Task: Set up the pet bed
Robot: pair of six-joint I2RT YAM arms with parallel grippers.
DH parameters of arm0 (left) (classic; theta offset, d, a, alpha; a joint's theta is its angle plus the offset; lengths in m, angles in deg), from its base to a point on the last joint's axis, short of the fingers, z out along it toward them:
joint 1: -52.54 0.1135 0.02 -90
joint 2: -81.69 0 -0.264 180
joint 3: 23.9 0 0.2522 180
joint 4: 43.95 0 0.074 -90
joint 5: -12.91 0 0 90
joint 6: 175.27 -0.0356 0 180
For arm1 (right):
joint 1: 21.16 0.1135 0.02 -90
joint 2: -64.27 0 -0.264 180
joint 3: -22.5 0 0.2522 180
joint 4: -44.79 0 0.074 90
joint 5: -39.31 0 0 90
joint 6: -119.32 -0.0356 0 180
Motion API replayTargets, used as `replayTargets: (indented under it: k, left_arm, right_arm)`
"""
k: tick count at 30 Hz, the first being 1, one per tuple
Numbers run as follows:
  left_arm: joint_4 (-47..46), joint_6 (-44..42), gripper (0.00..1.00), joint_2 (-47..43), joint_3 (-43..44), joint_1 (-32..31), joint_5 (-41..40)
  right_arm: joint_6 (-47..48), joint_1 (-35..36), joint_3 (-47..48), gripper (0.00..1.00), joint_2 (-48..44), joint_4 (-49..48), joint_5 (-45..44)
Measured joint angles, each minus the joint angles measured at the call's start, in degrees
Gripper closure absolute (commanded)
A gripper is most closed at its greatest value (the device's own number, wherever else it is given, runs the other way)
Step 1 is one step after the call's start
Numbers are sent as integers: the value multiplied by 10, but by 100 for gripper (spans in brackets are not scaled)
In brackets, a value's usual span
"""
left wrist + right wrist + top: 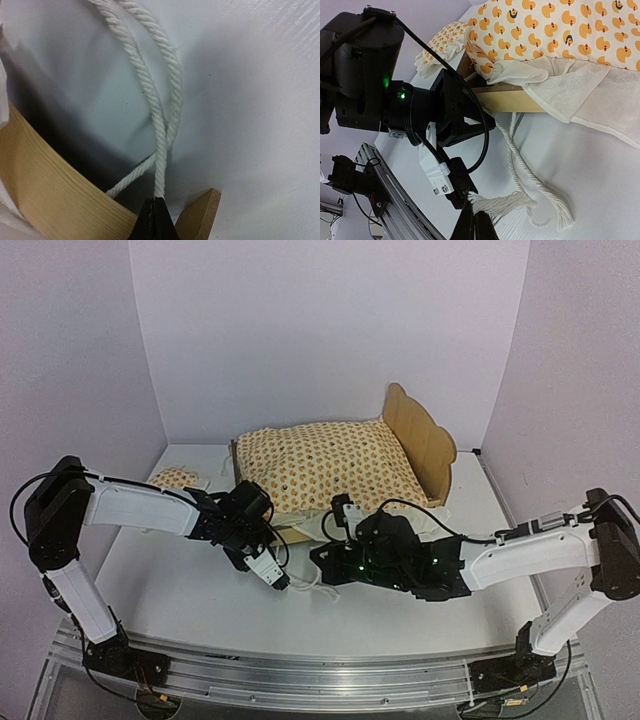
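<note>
The pet bed stands at the back of the table, its scalloped headboard to the right. A duck-print cushion lies on top of it. In front of the bed's low wooden rail, two white rope ties trail from the cushion onto the table. My left gripper is shut on one tie, pinching it at the jaw tips close to the wooden frame. My right gripper is shut on a frayed tie end, right beside the left gripper.
A small ruffled duck-print pillow lies on the table left of the bed. The second tie's frayed end rests loose on the table. A white towel-like flap hangs over the bed's rail. White walls enclose the table on three sides.
</note>
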Motion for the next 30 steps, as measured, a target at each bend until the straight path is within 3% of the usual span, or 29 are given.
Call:
replayTargets:
  k: [7,12,14,18,23,27,30]
  left_arm:
    - [9,46,100,-68,16,14,22]
    - [142,203,100,-68,141,30,89]
    - [164,308,96,-70,157,39,137]
    - [165,534,66,-94,110,58,203]
    - [135,827,44,-188,30,70,211]
    - [69,1056,39,-244,-47,70,215]
    - [12,1183,38,-228,-125,70,223]
  right_arm:
    - [-9,-35,17,100,22,-9,40]
    - [7,-56,89,100,92,-11,85]
    - [14,-56,110,100,110,-12,98]
    - [24,-56,135,100,133,-12,117]
    - [28,-56,137,100,134,-16,124]
    - [27,-56,136,100,134,-26,124]
    - [24,-56,131,100,135,-39,124]
